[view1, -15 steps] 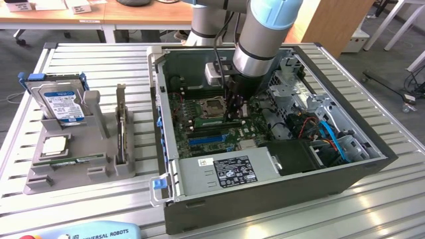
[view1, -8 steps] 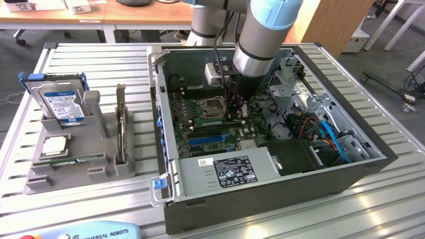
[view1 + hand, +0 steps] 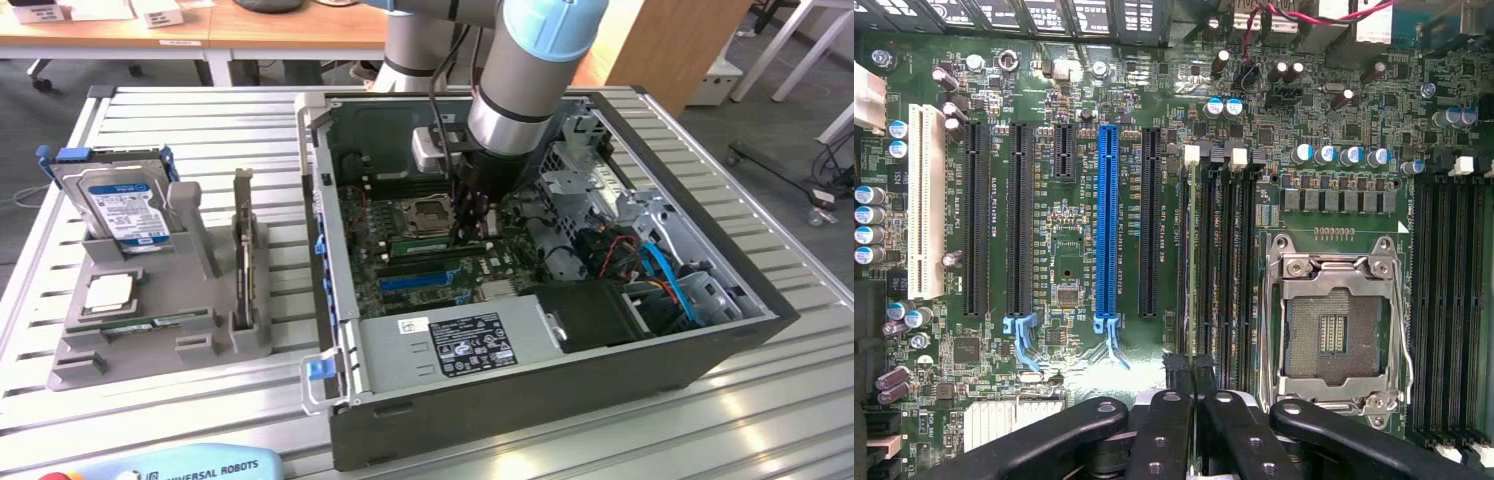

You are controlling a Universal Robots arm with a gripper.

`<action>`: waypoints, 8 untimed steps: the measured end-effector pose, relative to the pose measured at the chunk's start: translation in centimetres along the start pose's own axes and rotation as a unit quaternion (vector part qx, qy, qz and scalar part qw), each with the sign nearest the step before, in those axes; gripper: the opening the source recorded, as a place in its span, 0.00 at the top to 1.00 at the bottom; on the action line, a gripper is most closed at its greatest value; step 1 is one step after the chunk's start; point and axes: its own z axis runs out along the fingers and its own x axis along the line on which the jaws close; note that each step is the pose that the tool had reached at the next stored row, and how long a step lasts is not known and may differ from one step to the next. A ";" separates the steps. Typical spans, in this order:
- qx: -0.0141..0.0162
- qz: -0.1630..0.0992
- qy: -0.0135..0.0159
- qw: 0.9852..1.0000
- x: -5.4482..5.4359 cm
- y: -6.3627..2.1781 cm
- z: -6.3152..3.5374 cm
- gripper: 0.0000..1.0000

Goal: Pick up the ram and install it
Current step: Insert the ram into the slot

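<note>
Ram (image 3: 424, 245) in pinched hand (image 3: 1189, 368), arm (image 3: 527, 80) upright

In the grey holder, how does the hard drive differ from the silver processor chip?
The hard drive stands propped up on edge; the processor chip lies flat. The hard drive is larger and oblong, the processor chip small and square. The hard drive carries a blue-and-white label; the processor chip is plain silver. Both sit in the grey holder.

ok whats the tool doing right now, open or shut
tool: closed, above the memory slots; whether it grips anything cannot be told
</note>
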 end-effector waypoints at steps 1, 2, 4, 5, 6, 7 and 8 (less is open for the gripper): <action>0.000 0.000 0.000 1.000 0.0 0.00 0.00 0.88; 0.000 0.000 0.000 1.000 0.0 0.00 0.01 0.88; 0.000 0.000 0.000 1.000 0.0 -0.01 0.03 0.88; 0.000 0.000 0.000 1.000 0.0 0.00 0.03 0.88; 0.000 0.000 0.000 1.000 0.0 0.00 0.02 0.88; 0.000 0.000 0.000 1.000 0.0 0.00 0.02 0.88; 0.000 0.000 0.000 1.000 0.0 0.00 0.02 0.88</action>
